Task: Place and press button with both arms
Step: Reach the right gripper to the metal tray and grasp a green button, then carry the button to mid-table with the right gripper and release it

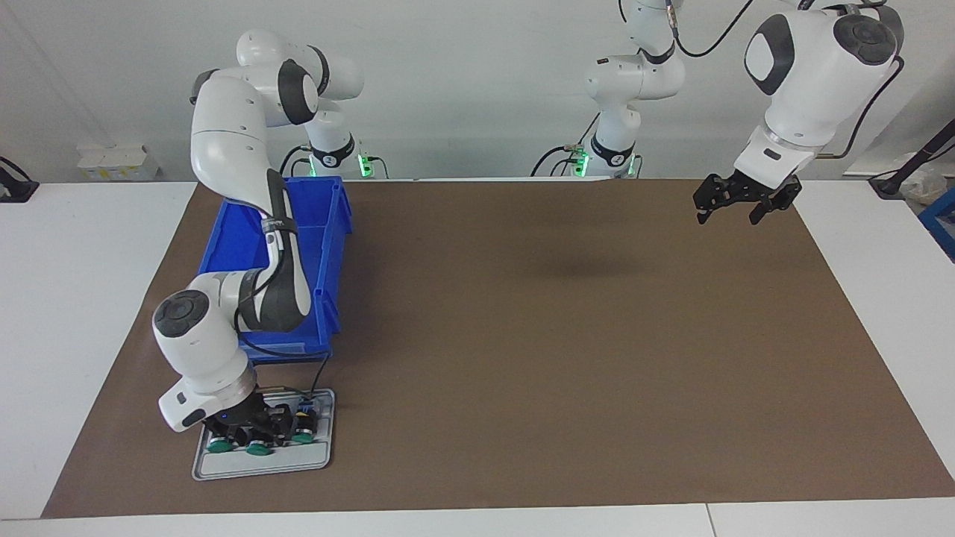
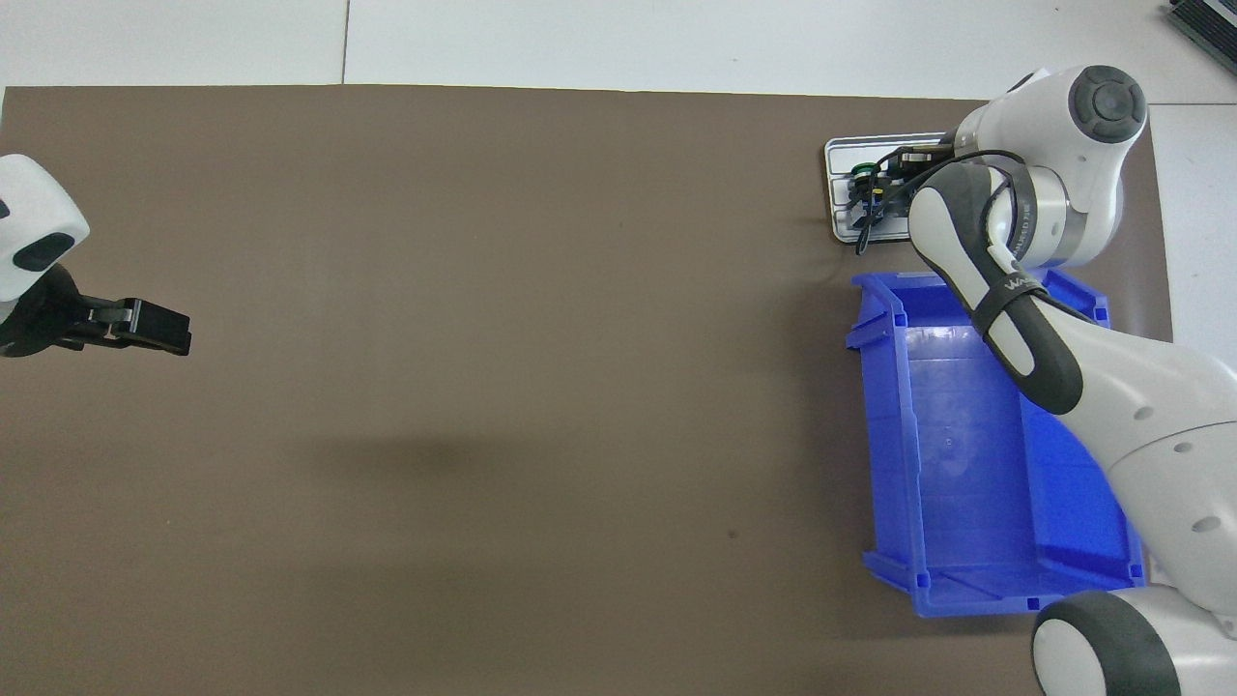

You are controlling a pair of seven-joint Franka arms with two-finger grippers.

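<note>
Green-capped buttons (image 1: 258,446) lie in a row on a grey tray (image 1: 261,464), which sits on the brown mat (image 1: 559,335) at the right arm's end of the table, farther from the robots than the blue bin (image 1: 328,224). The right gripper (image 1: 250,429) is down on this row; whether its fingers grip a button cannot be told. The left gripper (image 1: 735,212) waits in the air over the mat's other end, fingers spread, holding nothing.

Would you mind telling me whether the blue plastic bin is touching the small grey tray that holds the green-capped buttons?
Apart. The overhead view shows a strip of brown mat between the blue plastic bin and the grey tray.
</note>
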